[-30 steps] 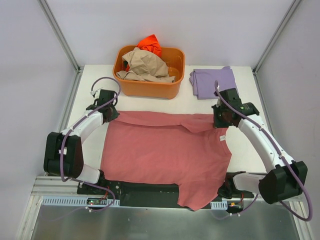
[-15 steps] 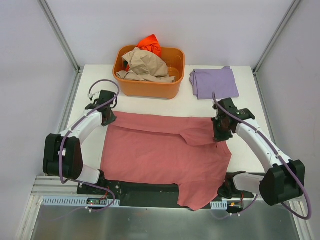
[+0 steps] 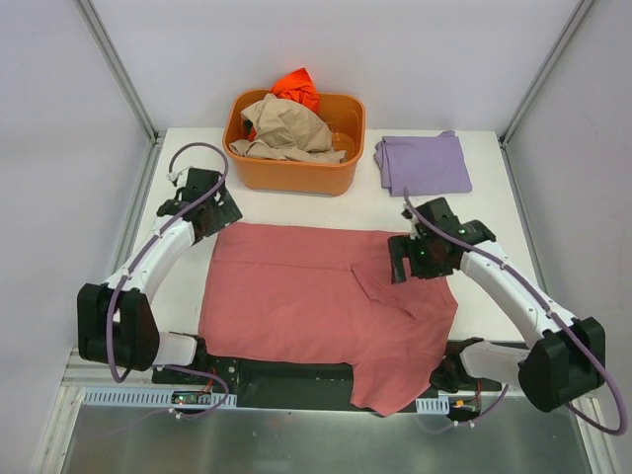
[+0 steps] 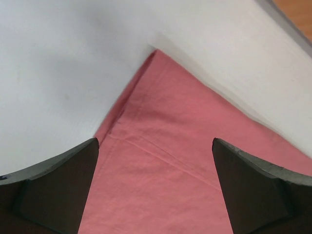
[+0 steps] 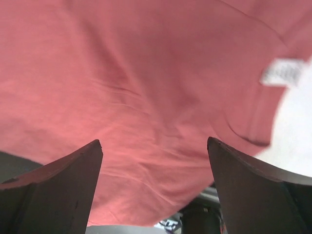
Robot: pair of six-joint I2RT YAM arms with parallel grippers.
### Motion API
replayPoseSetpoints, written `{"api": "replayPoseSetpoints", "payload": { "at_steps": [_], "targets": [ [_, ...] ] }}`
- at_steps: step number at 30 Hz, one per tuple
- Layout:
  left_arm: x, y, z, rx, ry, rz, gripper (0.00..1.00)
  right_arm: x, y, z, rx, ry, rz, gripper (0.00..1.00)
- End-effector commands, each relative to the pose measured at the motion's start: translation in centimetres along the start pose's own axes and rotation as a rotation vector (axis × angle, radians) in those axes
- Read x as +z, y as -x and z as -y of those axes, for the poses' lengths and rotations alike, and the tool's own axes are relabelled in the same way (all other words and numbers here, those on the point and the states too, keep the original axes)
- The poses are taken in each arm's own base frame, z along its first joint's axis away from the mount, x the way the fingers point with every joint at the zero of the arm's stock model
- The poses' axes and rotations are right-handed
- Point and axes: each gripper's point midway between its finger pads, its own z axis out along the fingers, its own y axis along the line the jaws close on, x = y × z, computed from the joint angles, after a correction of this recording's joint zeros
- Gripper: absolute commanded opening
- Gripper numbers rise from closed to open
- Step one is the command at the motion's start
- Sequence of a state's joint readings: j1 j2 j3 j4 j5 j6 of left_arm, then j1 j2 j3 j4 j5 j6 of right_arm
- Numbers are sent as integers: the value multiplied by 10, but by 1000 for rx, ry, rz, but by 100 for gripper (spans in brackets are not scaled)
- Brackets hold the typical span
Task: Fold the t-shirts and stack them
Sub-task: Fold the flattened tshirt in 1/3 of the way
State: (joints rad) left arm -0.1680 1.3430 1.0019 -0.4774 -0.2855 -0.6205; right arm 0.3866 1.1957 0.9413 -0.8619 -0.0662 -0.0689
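A dusty rose-red t-shirt (image 3: 316, 306) lies spread flat on the white table, its lower right part hanging over the near edge. My left gripper (image 3: 219, 213) hovers open over the shirt's far left corner (image 4: 161, 165), with nothing between its fingers (image 4: 58, 190). Above a folded-over flap near the shirt's far right side, my right gripper (image 3: 403, 261) also stands open and empty, and its wrist view shows the red cloth (image 5: 146, 87) and a white label (image 5: 282, 72) below. A folded lavender t-shirt (image 3: 423, 163) lies at the back right.
An orange plastic tub (image 3: 296, 173) stands at the back centre, holding a crumpled tan shirt (image 3: 286, 128) and a bright orange one (image 3: 296, 87). Bare white table (image 3: 296, 205) shows between tub and red shirt. Metal frame posts rise at both back corners.
Both grippers went from shut to open and let go of the red shirt's far edge. The right gripper moved left and nearer, over the shirt; the left one drew slightly back.
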Motion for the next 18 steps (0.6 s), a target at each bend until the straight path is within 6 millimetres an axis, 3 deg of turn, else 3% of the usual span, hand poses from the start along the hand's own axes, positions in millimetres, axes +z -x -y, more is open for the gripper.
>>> {"api": "replayPoseSetpoints", "payload": {
  "at_steps": [1,4,5,10,12,18],
  "targets": [
    [2,-6,39,8,-187,-78,99,-4,39,-71,-211,214,151,91],
    [15,-18,59,20,-285,-132,99,11,39,-111,-268,332,120,84],
    [19,-22,63,21,-301,-152,99,17,37,-122,-278,372,100,78],
    [45,-42,52,33,-227,-214,99,51,20,-143,-286,425,-45,63],
    [51,-47,44,34,-193,-220,99,62,12,-142,-288,423,-99,61],
    [60,-47,25,33,-101,-182,99,93,3,-110,-263,234,-185,52]
  ]
}}
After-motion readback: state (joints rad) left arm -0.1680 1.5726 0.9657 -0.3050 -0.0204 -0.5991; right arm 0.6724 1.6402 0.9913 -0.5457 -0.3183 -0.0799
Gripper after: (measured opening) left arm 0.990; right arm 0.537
